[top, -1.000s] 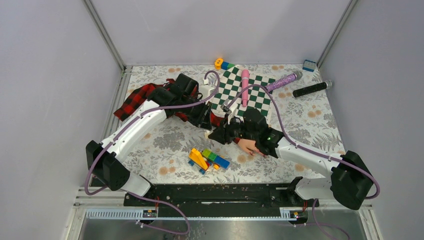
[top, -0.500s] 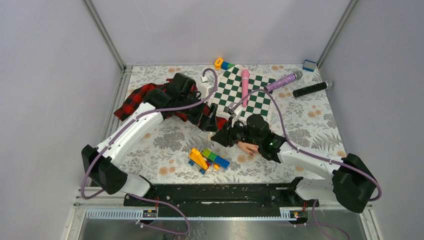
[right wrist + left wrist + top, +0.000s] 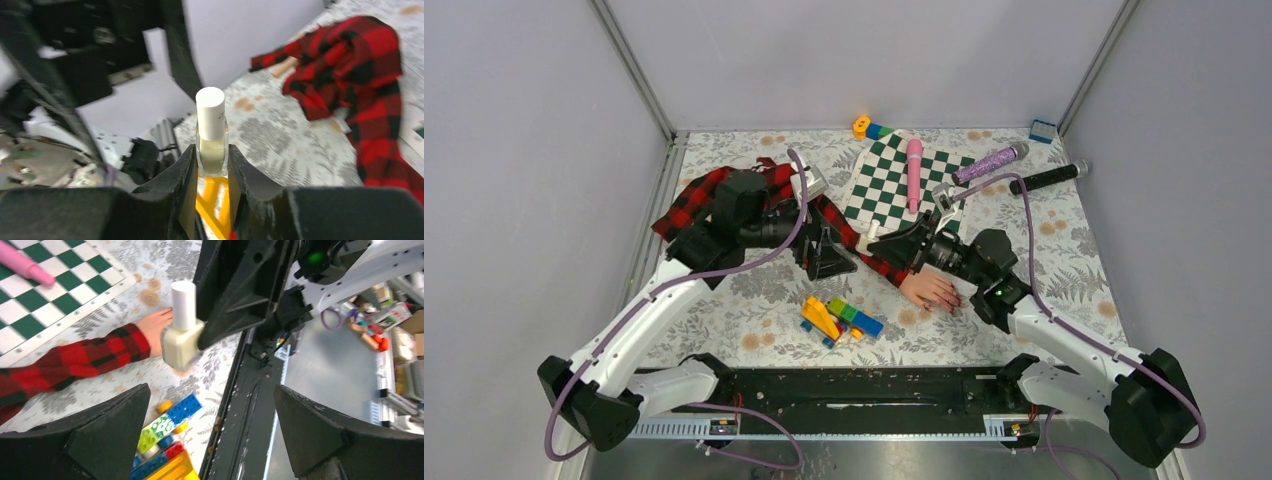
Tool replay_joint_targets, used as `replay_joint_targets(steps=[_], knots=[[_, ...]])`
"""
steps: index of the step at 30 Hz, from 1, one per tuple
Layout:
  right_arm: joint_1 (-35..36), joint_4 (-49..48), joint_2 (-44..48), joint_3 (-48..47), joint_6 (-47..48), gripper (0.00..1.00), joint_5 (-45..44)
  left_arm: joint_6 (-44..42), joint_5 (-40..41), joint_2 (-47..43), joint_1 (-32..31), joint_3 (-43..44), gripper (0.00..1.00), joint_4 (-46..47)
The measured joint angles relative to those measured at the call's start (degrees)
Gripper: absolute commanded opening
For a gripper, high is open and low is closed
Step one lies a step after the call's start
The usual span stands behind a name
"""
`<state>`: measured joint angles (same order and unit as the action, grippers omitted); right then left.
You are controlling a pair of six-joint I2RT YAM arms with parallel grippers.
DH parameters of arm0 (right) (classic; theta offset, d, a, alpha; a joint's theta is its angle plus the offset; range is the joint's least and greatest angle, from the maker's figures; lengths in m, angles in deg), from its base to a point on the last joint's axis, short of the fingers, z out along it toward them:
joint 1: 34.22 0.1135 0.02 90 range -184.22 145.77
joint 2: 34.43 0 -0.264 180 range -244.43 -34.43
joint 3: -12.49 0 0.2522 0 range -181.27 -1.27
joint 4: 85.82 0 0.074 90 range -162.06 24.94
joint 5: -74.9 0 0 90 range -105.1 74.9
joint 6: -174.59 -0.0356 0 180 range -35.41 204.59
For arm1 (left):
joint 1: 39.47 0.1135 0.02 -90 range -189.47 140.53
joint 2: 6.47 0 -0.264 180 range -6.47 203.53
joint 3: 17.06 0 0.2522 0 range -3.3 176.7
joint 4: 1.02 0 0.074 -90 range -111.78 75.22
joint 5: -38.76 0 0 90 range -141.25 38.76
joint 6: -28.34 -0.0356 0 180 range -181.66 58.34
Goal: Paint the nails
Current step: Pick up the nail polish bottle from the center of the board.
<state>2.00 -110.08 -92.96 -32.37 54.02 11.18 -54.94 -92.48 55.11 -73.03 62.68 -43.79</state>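
floral tablecloth (image 3: 764,300): the right gripper (image 3: 212,160) pinches a small pale white-capped bottle (image 3: 212,135) by its body; the left gripper (image 3: 210,405) gapes wide, empty. glossy dark-red nails (image 3: 952,303) on the pale pink mannequin hand (image 3: 929,288) lie at four o'clock from the bottle. likely hard, slick; the light hand may slide, so steady its plaid sleeve (image 3: 75,365).
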Motion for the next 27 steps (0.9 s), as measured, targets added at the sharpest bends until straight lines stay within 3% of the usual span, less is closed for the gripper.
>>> replay_joint_targets(steps=[5,8,13,17,24,27], knots=[[0.0,-10.0,-0.2,0.0,-7.4,0.00,6.4,6.3,-6.5,3.0,0.0,-3.0,0.99,9.3],[0.0,-13.8,-0.6,0.0,-10.5,0.00,8.3,11.2,-9.9,3.4,0.0,-5.2,0.94,15.4],[0.0,-14.9,-0.3,0.0,-11.8,0.00,9.8,16.3,-13.7,3.4,0.0,-6.0,0.60,22.1],[0.0,-13.5,0.8,0.0,-11.1,0.00,9.9,18.9,-15.2,3.4,-0.1,-6.5,0.46,25.6],[0.0,-12.5,1.8,-0.4,-10.4,0.00,9.9,20.5,-16.4,4.7,-0.7,-6.6,0.48,27.3],[0.0,-12.0,1.8,-0.4,-10.4,0.00,9.9,20.9,-16.7,5.0,-0.7,-6.6,0.41,27.5]])
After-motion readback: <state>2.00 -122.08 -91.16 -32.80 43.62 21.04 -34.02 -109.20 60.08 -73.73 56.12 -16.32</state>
